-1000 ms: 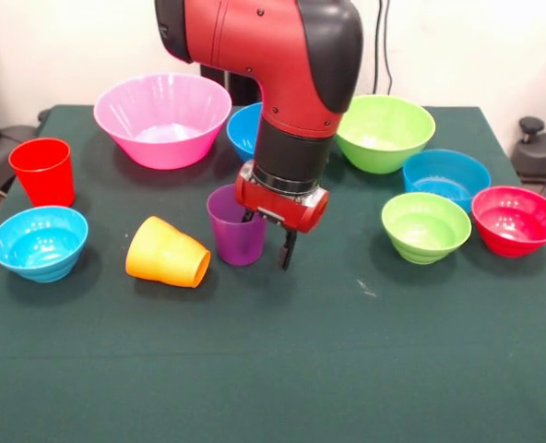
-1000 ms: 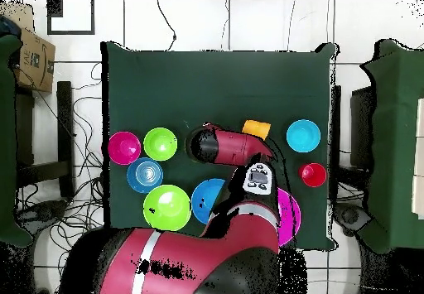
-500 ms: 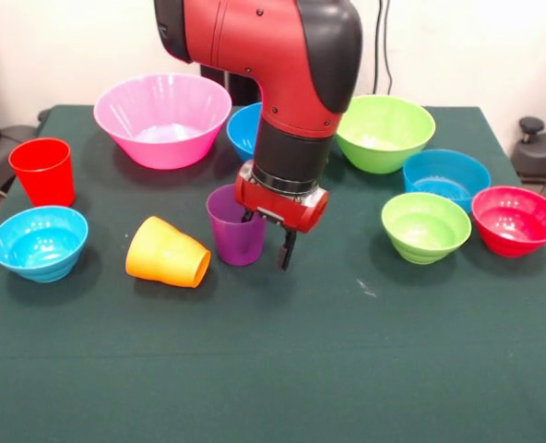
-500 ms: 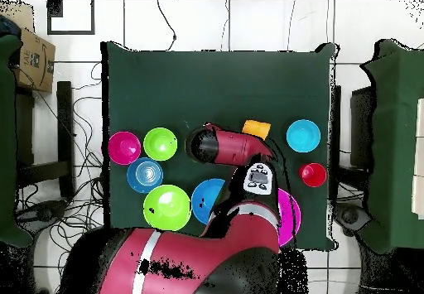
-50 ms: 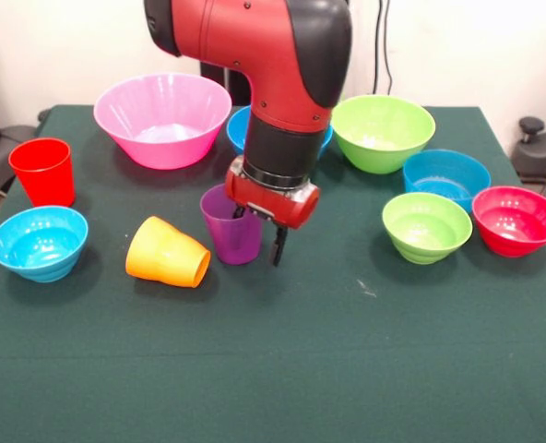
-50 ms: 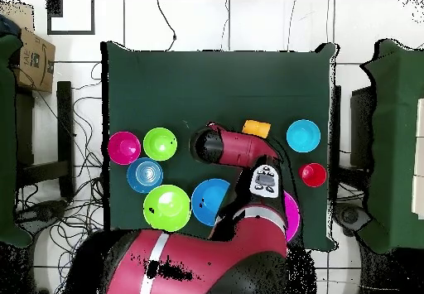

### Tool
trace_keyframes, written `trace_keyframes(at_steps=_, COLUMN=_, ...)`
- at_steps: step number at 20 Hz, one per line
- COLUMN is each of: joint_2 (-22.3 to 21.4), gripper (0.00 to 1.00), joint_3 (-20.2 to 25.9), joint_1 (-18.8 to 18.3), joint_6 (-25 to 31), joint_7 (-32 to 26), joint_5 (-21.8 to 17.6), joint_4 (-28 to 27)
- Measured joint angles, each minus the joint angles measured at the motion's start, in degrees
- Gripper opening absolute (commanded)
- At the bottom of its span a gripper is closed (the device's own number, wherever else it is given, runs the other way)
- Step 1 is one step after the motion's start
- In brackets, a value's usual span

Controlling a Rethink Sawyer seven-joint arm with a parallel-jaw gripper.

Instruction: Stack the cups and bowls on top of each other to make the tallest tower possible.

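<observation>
The purple cup (image 5: 225,231) stands upright at the table's middle. My gripper (image 5: 260,240) straddles its right wall, one finger inside and the other finger (image 5: 278,247) outside, wide open. Just left of it the orange cup (image 5: 167,253) lies on its side, and it also shows from above (image 6: 257,127). A red cup (image 5: 42,171) stands upright at the far left. Bowls sit apart around them: big pink (image 5: 162,118), light blue (image 5: 39,242), blue (image 5: 243,129) behind the arm, big green (image 5: 384,132), blue (image 5: 445,175), small green (image 5: 426,226), red (image 5: 516,220). In the overhead view the arm hides gripper and purple cup.
The green table cloth (image 5: 347,369) stretches bare toward the near edge in the front view. My arm (image 6: 232,147) covers the table's middle from above. A cardboard box (image 6: 33,59) and cables lie on the floor beside the table.
My gripper and the arm have shifted a little to the left in the front view, and the purple cup has moved left with them. The other cups and bowls stay put.
</observation>
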Motion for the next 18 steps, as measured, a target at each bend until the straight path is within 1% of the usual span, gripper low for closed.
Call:
trace_keyframes(at_steps=6, joint_2=-2.9, gripper=1.00, joint_3=0.4, joint_1=-2.3, joint_6=0.0, joint_7=0.0, joint_5=0.0, joint_4=1.4)
trace_keyframes(at_steps=18, joint_2=-7.2, gripper=1.00, joint_3=1.4, joint_1=-4.2, joint_6=0.0, joint_7=0.0, joint_5=0.0, joint_4=2.8)
